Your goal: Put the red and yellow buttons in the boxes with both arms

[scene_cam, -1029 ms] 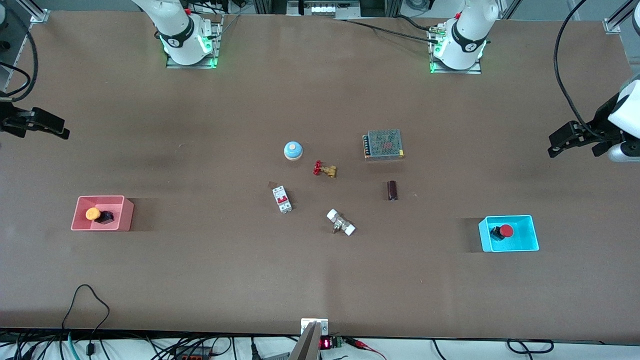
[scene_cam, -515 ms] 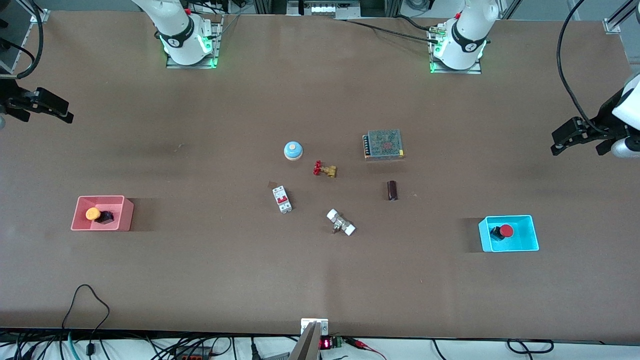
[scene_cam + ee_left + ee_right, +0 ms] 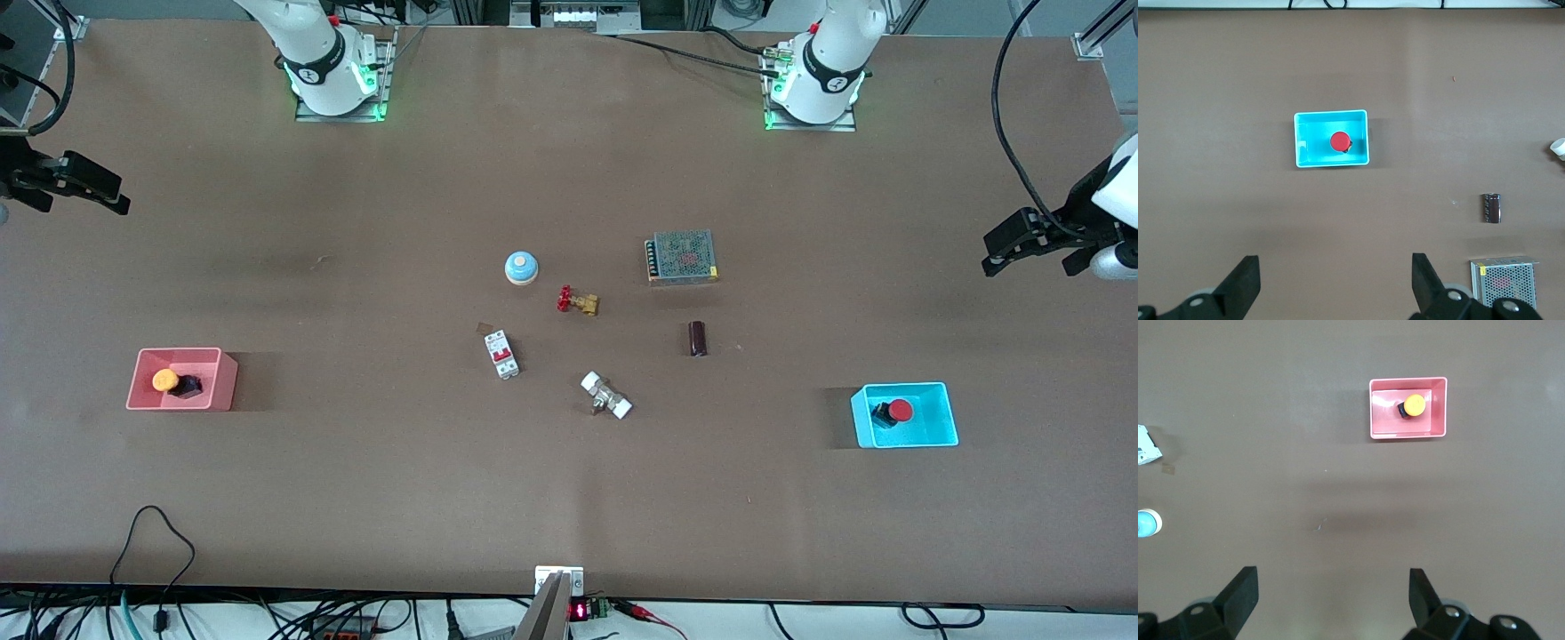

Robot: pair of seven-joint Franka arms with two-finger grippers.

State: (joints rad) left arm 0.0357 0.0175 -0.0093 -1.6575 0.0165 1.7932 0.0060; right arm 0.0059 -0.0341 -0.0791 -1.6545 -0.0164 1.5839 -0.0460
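Note:
The orange-yellow button [image 3: 165, 380] lies in the pink-red box [image 3: 224, 382] toward the right arm's end of the table. The red button [image 3: 900, 410] lies in the cyan box [image 3: 933, 427] toward the left arm's end. My right gripper [image 3: 111, 191] is open and empty, up over the table's edge at the right arm's end. My left gripper [image 3: 1000, 252] is open and empty, up over the edge at the left arm's end. The left wrist view shows the left gripper [image 3: 1335, 267], the cyan box [image 3: 1311, 140] and the red button [image 3: 1340, 141]. The right wrist view shows the right gripper [image 3: 1333, 583], the pink-red box [image 3: 1438, 407] and the yellow button [image 3: 1415, 405].
Mid-table lie a blue dome [image 3: 522, 267], a brass valve with a red handwheel [image 3: 578, 301], a white circuit breaker [image 3: 501, 354], a white-capped fitting [image 3: 606, 396], a dark cylinder [image 3: 698, 338] and a mesh-topped power supply [image 3: 682, 256]. Cables hang at the table's near edge.
The right gripper has moved a little toward the bases, the left one has hardly moved; they are almost still over the last half second. The buttons have not moved.

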